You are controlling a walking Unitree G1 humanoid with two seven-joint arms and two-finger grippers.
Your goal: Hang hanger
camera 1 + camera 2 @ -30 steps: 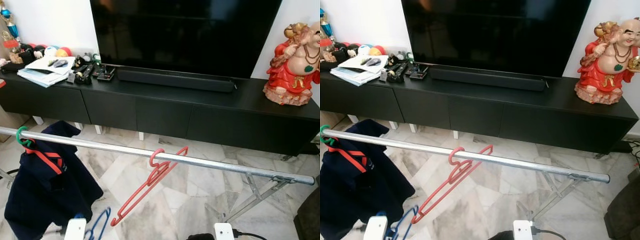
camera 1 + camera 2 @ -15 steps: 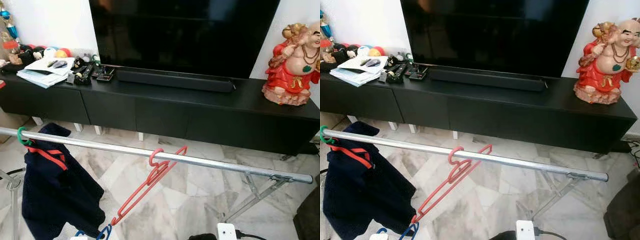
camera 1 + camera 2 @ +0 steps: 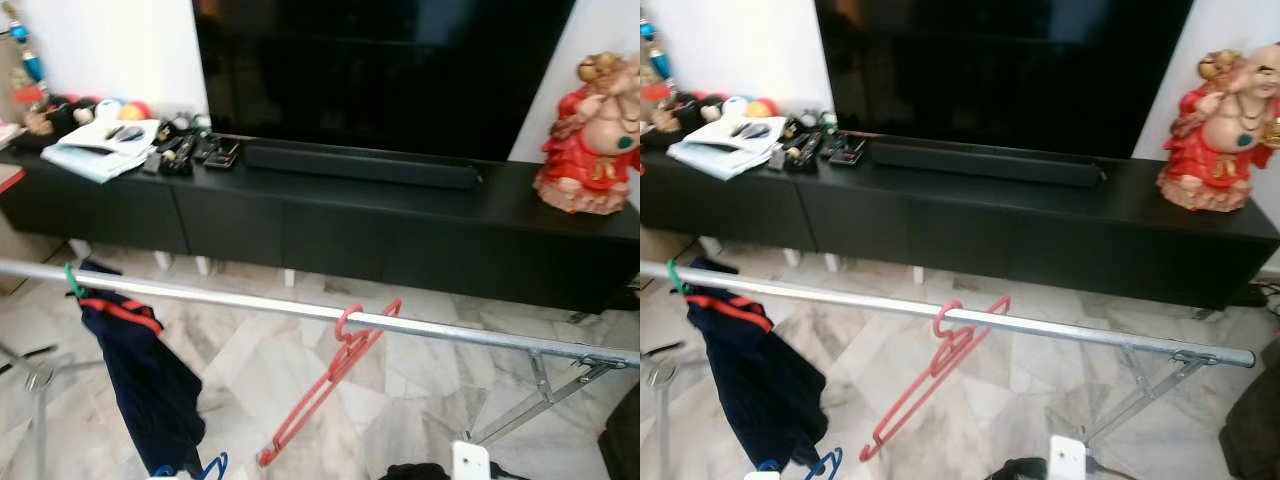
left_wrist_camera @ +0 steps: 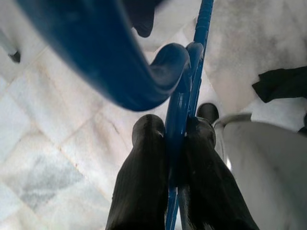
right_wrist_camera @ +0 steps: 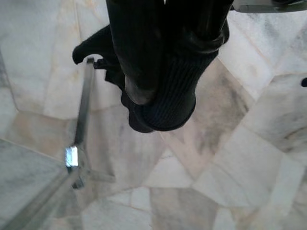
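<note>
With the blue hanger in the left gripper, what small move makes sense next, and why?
Probably raise the left gripper toward the metal rail. Its fingers are shut on the blue hanger, which sits low near the floor, below the rail. The bare stretch between the dark garment and the red hanger looks like the place to hook it. The right gripper is moving.

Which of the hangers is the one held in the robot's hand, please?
The blue hanger, clamped in the left hand. The red hanger hangs empty on the rail; the green one carries the dark garment.
</note>
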